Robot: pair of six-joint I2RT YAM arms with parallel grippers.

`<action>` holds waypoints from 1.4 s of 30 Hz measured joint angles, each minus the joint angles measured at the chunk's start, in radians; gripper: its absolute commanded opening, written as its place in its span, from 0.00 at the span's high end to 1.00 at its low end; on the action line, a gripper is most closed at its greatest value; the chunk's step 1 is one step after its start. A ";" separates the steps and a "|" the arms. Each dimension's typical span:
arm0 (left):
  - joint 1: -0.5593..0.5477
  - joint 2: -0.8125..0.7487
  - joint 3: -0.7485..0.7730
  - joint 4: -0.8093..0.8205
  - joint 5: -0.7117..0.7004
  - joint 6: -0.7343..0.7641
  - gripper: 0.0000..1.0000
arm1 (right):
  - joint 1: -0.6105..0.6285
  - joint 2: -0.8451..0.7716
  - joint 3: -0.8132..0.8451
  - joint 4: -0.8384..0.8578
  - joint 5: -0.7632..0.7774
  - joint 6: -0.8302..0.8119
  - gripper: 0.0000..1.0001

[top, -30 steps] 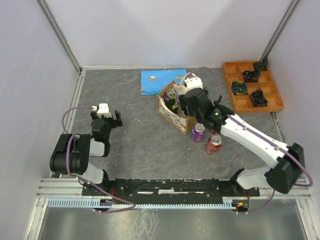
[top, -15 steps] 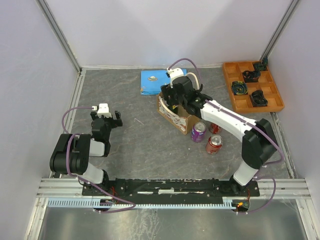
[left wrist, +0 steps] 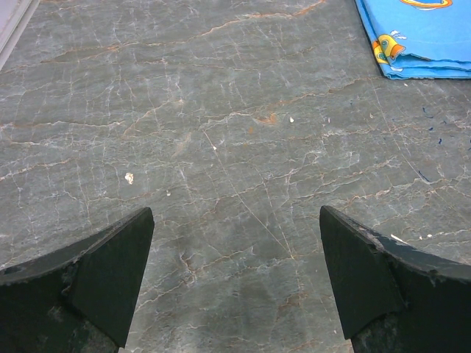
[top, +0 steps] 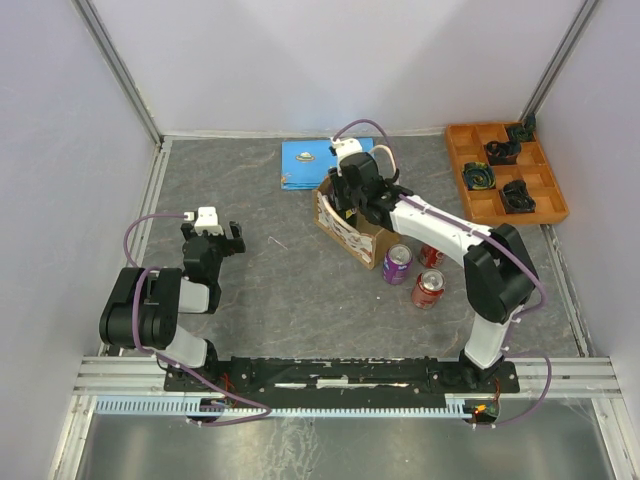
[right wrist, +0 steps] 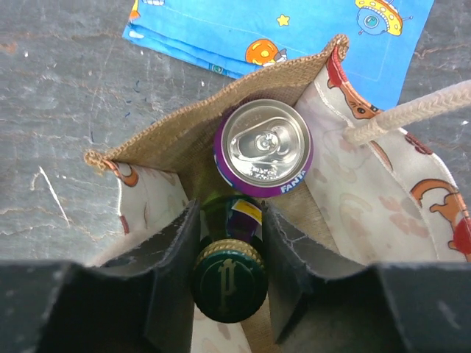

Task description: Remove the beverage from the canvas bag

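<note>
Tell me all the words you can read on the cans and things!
"FANTA": on the purple can inside the canvas bag.
Green bottle cap: a raised curly emblem, not clearly readable.
Blue folded cloth: cartoon pictures only, no words seen.
Cans beside the bag: too small to read.

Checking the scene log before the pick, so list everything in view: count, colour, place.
canvas bag: 1, tan, white patterned band, mid-table
can in bag: 1, purple, upright
bottle: 1, green, in bag beside that can
loose cans: 3, one purple, two red, on table beside bag
folded cloth: 1, blue, behind bag
tray: 1, orange, far right corner
dark parts: 4, black, in tray compartments
left gripper: open, over bare table
right gripper: in bag, astride bottle; grip unclear
</note>
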 measured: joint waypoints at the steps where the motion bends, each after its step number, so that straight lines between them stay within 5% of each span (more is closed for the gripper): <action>1: 0.000 0.000 0.000 0.000 0.000 0.000 0.01 | 0.000 0.002 0.002 0.004 0.000 0.005 0.86; 2: 0.000 0.000 0.000 0.000 0.000 0.000 0.01 | 0.000 0.002 0.003 0.005 0.003 -0.004 0.98; 3: 0.000 0.000 0.000 0.000 0.000 0.000 0.01 | 0.000 0.002 0.003 0.004 0.005 -0.003 1.00; 14: 0.000 0.000 0.000 0.000 0.000 0.000 0.01 | 0.000 0.011 0.045 -0.047 0.001 -0.031 1.00; 24: 0.000 0.000 0.000 0.000 0.000 0.000 0.01 | 0.001 -0.003 0.265 -0.146 -0.006 -0.127 1.00; 42: 0.000 0.000 0.000 0.000 0.000 0.000 0.01 | 0.090 -0.543 0.253 -0.359 0.005 -0.195 1.00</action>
